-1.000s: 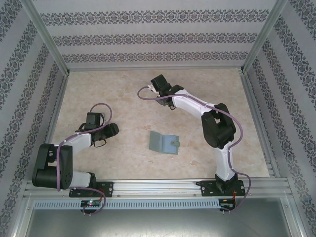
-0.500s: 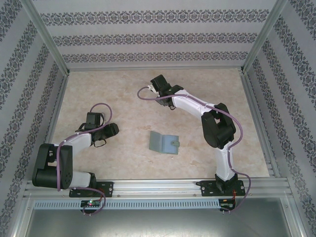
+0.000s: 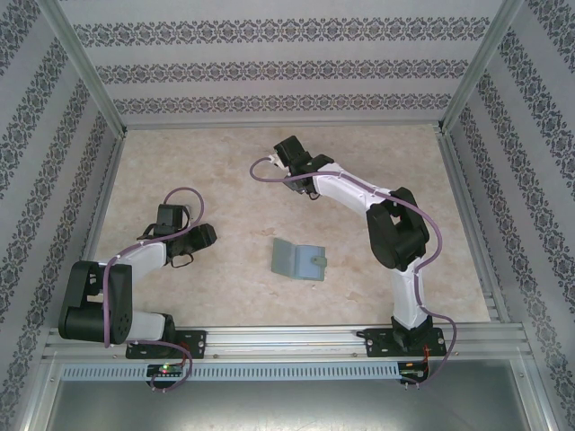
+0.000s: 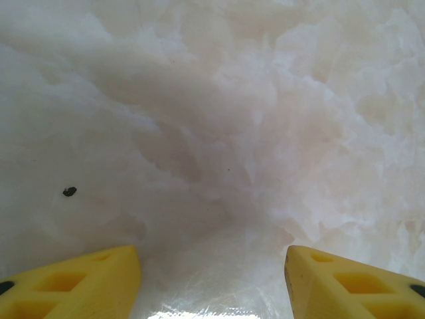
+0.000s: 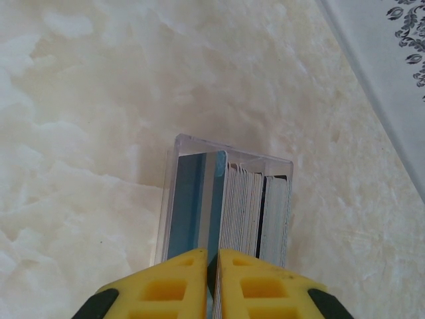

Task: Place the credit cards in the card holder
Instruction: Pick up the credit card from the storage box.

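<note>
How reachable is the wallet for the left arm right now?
Probably yes. The wallet lies on the table to the right of the left tool, which hangs open over the marble, with bare tabletop between them. The right arm works farther back and does not cross that path.

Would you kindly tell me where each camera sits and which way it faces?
Top view: fixed above and behind the bases, looking down on the table, wallet, left arm and right arm.
Left wrist: on the left arm, facing the marble table; its yellow jaws stand apart at the bottom corners.
Right wrist: on the right arm, facing down at a clear card stand; its yellow jaws pinch a blue card.
Shared: all three see the table; top and right wrist see the patterned wall.
</note>
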### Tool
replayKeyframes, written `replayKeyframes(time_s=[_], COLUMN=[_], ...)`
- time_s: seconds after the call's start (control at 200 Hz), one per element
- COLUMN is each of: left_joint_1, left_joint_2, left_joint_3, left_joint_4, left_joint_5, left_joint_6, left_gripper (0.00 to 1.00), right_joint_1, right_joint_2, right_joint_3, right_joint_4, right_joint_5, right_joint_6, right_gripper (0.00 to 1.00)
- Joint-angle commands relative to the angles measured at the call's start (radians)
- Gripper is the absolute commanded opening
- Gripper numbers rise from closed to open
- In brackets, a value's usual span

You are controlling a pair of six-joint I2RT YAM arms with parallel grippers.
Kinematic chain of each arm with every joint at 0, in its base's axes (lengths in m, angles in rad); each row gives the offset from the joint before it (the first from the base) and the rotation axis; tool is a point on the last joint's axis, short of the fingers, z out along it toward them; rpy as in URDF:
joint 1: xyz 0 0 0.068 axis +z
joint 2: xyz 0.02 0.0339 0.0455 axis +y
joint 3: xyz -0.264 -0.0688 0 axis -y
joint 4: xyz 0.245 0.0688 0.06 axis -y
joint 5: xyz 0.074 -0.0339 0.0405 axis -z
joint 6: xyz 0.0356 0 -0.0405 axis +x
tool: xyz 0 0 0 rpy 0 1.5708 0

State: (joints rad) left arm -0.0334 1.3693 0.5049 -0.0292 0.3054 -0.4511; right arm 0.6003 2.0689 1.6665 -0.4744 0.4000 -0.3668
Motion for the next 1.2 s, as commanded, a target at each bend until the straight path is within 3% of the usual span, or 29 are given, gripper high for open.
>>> replayKeyframes(time_s=[0.0, 0.205, 0.729, 0.999, 1.194], left_joint_1=[-0.010, -0.009, -0.010, -0.010, -0.080], left_joint_2=[0.045, 0.044, 0.037, 0.018, -0.114], left_joint_3=[-0.004, -0.005, -0.009, 0.016, 0.062], left_joint_4=[-0.009, -0.008, 0.001, -0.038, -0.141], left_joint_5=[0.008, 0.008, 0.020, 0.019, -0.010], left_joint_6=[0.023, 0.023, 0.027, 0.019, -0.017], left_gripper=[0.62, 0.62, 0.62, 0.62, 0.61], right_joint_1=[0.001, -0.021, -0.060, -0.127, -0.117], right_joint_2=[-0.053, -0.087, -0.250, -0.535, -0.745], right_joint_3=[-0.001, 0.033, -0.028, -0.301, -0.543], right_joint_4=[-0.008, -0.092, -0.094, 0.022, 0.073], right_joint_5=[-0.009, -0.171, -0.327, -0.659, -0.745], right_joint_6=[0.020, 0.139, 0.320, 0.618, 0.761], right_gripper=[0.12, 0.00, 0.00, 0.00, 0.00])
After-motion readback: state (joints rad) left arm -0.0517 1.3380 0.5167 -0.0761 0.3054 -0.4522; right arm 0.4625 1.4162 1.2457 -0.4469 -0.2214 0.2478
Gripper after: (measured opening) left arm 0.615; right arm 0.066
